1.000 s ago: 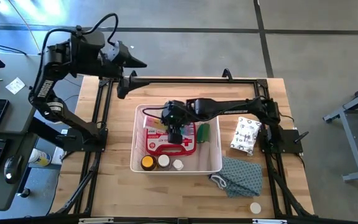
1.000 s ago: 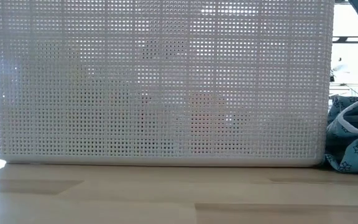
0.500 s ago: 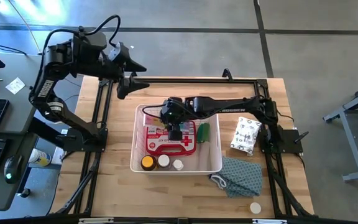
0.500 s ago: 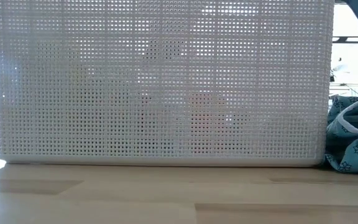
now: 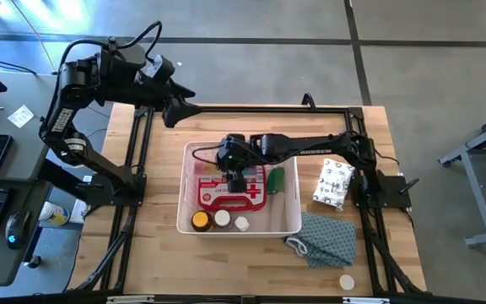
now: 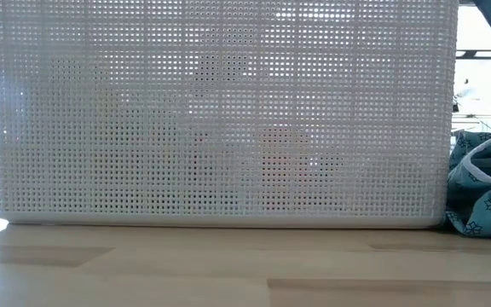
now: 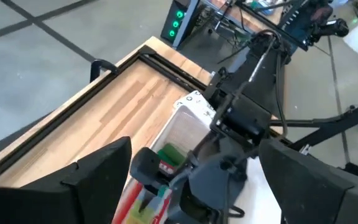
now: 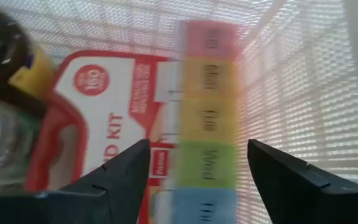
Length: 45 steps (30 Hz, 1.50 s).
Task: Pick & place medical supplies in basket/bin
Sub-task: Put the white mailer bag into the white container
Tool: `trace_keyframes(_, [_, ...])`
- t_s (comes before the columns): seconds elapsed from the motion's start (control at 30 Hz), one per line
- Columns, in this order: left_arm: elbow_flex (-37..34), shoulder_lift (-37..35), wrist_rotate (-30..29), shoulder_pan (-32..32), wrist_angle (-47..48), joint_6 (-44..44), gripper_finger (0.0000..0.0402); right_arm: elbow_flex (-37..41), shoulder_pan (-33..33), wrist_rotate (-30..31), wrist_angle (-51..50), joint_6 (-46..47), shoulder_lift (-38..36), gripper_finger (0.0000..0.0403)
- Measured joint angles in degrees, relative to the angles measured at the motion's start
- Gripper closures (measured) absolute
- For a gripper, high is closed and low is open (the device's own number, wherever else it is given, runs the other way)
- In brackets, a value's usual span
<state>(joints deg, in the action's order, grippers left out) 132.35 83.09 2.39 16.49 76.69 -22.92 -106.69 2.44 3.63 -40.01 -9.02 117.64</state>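
While hovering inside the basket (image 5: 294,228), right gripper (image 8: 194,180) part open, holding nothing. Straight ahead between those fingers (image 8: 120,177), below them: rainbow pill organiser (image 8: 207,118), long axis running lengthwise away from the wrist, so likely squeezable across its narrow width. Beside it, partly beneath, red first-aid case (image 5: 226,196); bottles (image 5: 219,220) along the near wall. Farther off, left gripper (image 5: 169,112) parked high over the table's far edge, open and empty, clearly the more distant arm.
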Motion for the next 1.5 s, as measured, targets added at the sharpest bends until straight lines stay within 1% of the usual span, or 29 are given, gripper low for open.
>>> trace_keyframes(0.1, [0.00,0.00,-0.02,-0.02,0.04,-0.88,0.0016,0.00,-0.88,1.00,-0.46,3.07,-0.17,0.0136])
trace_keyframes(0.23, [0.00,0.00,-0.44,-0.02,0.21,-3.23,0.0016,0.07,-1.60,-1.22,-3.10,9.42,-1.48,0.0133])
trace_keyframes(0.4, [0.00,0.65,-1.16,-1.94,0.61,-3.47,0.0016,0.06,-3.16,-1.70,-8.16,13.51,-1.95,0.0133])
trace_keyframes(0.47, [-0.07,0.97,-1.45,-3.26,1.42,-3.75,0.0016,0.09,-3.67,-0.72,-10.90,15.23,-1.92,0.0133])
trace_keyframes(0.53, [-0.13,1.56,-1.79,-4.69,1.84,-4.37,0.0016,0.09,-4.14,1.50,-12.73,17.20,-1.92,0.0133])
trace_keyframes(0.63, [-0.11,2.21,-2.16,-7.50,1.38,-5.24,0.0016,0.20,-4.24,2.86,-14.77,23.78,-3.11,0.0133])
trace_keyframes(0.8, [-0.09,4.20,-2.08,-10.01,-0.86,-4.71,0.0016,0.02,-4.37,2.75,-15.41,40.10,-11.20,0.0133])
trace_keyframes(0.9, [-0.09,5.50,-1.79,-10.21,-1.54,-2.41,0.0016,0.02,-4.41,6.49,-17.96,47.59,-16.10,0.0133])
trace_keyframes(1.0, [-0.09,6.75,-1.47,-10.16,-2.40,-0.16,0.0016,0.02,-4.28,14.83,-22.20,51.74,-20.55,0.0133])
trace_keyframes(1.07, [-0.09,7.38,-1.51,-10.14,-3.66,2.18,0.0016,-0.07,-3.48,20.78,-25.86,52.88,-22.32,0.0133])
trace_keyframes(1.1, [-0.09,7.69,-1.57,-10.12,-4.00,3.56,0.0016,-0.07,-2.64,22.20,-27.84,53.50,-22.96,0.0133])
trace_keyframes(1.17, [-0.09,8.14,-1.55,-10.12,-4.26,5.76,0.0016,-0.01,-0.53,22.46,-31.93,55.53,-23.61,0.0133])
trace_keyframes(1.27, [-0.09,8.37,-1.55,-10.12,-3.65,8.66,0.0016,0.11,2.65,21.02,-38.06,58.21,-24.46,0.0133])
trace_keyframes(1.5, [-0.04,8.34,-2.13,-9.26,1.13,17.14,0.0016,0.06,9.70,22.03,-49.37,61.82,-25.47,0.0133])
